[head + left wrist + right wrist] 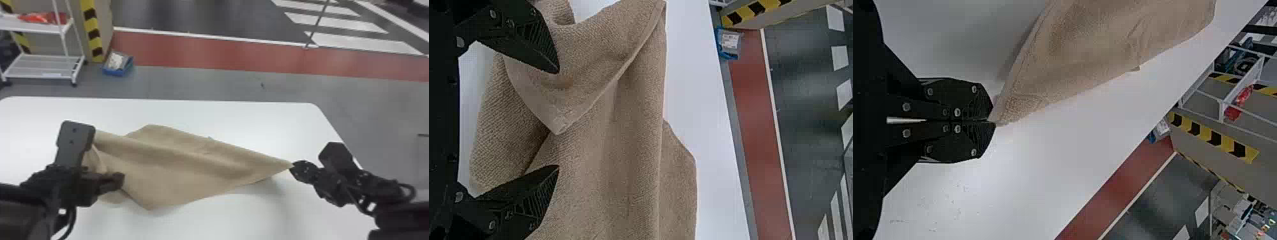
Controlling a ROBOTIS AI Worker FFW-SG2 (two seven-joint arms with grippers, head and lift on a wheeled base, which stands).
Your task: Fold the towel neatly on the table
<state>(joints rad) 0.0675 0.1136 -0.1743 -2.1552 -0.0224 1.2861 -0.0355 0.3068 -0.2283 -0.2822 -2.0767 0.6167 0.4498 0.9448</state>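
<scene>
The large beige terry-cloth towel (191, 172) lies slantwise and rumpled on the smooth white tabletop (223, 115), its left end doubled over itself. The black, flat-fingered right gripper (993, 121) has its jaws clenched on one pointed corner, while those of the matching black left gripper (558, 119) stand apart, released, around the turned-over end. The step in hand looks like spreading and straightening the cloth, with no neat fold made. The next move probably calls for the left jaws to pinch a single corner, so both arms can draw the towel flat and square
</scene>
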